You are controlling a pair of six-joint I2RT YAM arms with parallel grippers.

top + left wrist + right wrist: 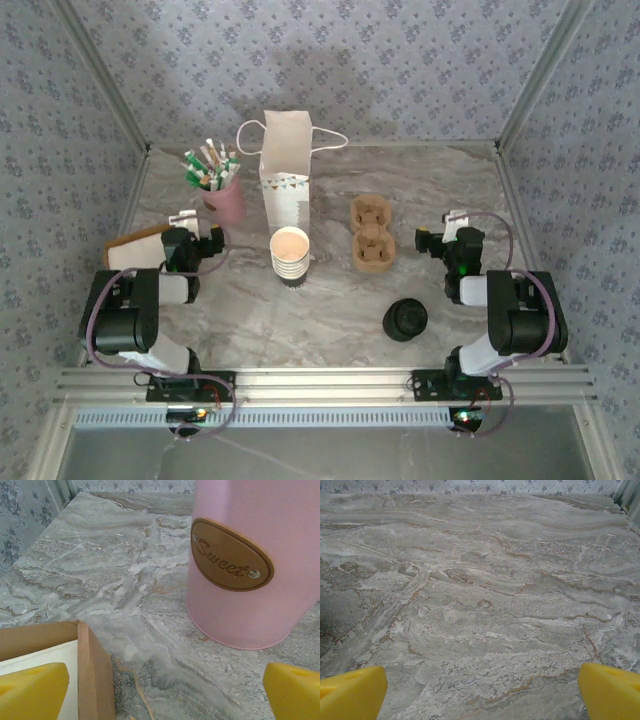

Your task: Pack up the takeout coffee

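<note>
Holds nothing in left gripper [162, 692], jaws wide before pink tin [250, 565]. Holds nothing in right gripper [482, 692], jaws wide over table [480, 605]. Has cup stack [290, 256], black lids [405, 320] apart

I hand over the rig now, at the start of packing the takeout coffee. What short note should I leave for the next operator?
Left tool: open, empty, beside the pink tin.
Right tool: open, empty, over bare table.
Things: cups stacked mid-table, the top cup has no lid. The black lids lie near the right arm. The paper bag stands behind the stack, and the cardboard carrier is right of the stack.
Done: nothing packed yet.
Left: take one cup, put a lid on it, pack it.
</note>
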